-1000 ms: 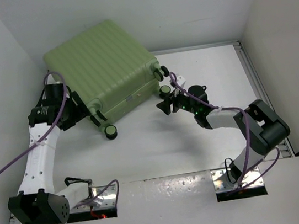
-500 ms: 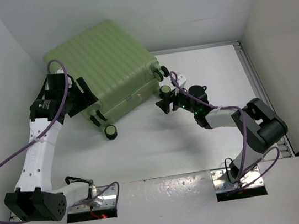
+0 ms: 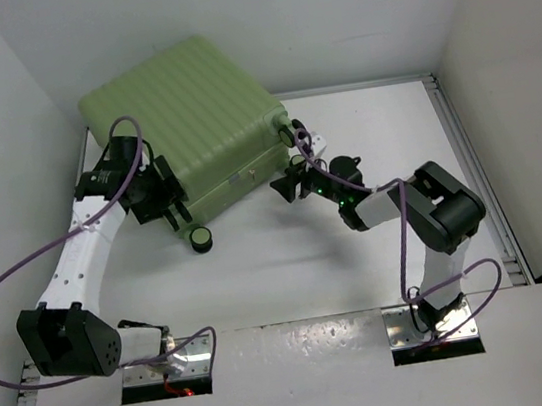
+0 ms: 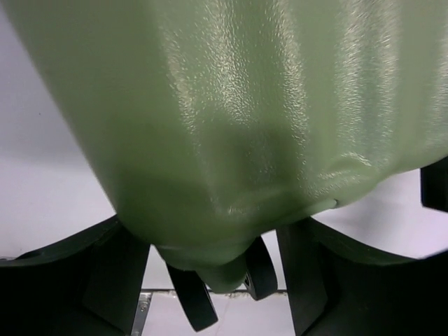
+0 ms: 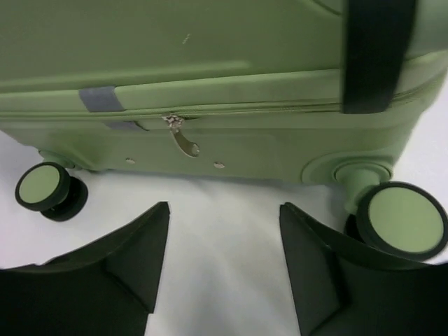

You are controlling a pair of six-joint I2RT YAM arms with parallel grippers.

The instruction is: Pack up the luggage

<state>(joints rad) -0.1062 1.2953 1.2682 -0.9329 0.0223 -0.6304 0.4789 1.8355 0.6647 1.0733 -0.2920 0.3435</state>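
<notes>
The luggage [image 3: 188, 114] is a light green ribbed suitcase, lying shut at the back left of the table. My left gripper [image 3: 172, 202] is open at its near left corner. In the left wrist view the fingers stand either side of the green corner [image 4: 231, 105], with a black wheel [image 4: 260, 269] just below. My right gripper [image 3: 284, 189] is open and empty, facing the wheel side. In the right wrist view the shell [image 5: 210, 63], its zipper pull [image 5: 183, 142] and two wheels [image 5: 43, 189] [image 5: 402, 217] lie just beyond the gripper [image 5: 224, 217].
White walls close in the table on the left, back and right. A metal rail [image 3: 466, 155] runs along the right edge. One suitcase wheel [image 3: 200, 237] sticks out toward me. A black suitcase wheel shows in front of the shell's right end.
My left arm has swung right and inward, bringing its gripper up against the suitcase's near left corner. My right gripper has moved left, closer to the wheel side.
</notes>
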